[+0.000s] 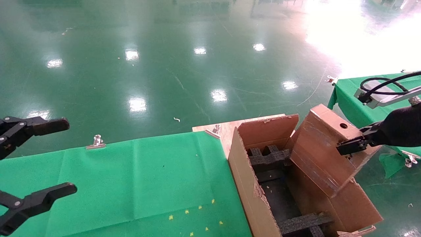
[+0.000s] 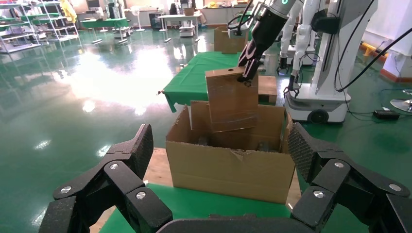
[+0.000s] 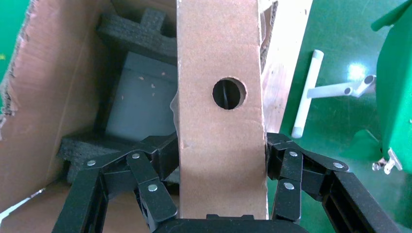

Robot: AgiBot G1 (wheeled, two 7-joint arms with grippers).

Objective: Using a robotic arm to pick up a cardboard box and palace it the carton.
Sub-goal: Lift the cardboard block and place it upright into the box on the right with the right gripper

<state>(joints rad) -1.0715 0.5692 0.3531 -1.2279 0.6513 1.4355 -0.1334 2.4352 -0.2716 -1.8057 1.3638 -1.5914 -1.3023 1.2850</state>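
Observation:
The small brown cardboard box (image 1: 324, 149), with a round hole (image 3: 229, 93) in its narrow top face, is tilted and its lower end dips into the open carton (image 1: 250, 187) along the carton's right wall. My right gripper (image 1: 353, 144) is shut on the box's upper end, one finger (image 3: 158, 158) pressing each broad side. Black foam inserts (image 1: 268, 156) line the carton's inside. In the left wrist view the box (image 2: 232, 99) stands above the carton (image 2: 228, 172). My left gripper (image 1: 69, 157) hangs open and empty over the green table at far left.
The carton sits on a wooden board (image 1: 227, 131) at the right end of the green-clothed table (image 1: 131, 184), which has metal clips (image 1: 96, 142) on its edge. A second green table (image 1: 348, 95) stands to the right. A white tube (image 3: 306, 92) lies on the floor. Other robots (image 2: 330, 48) stand behind.

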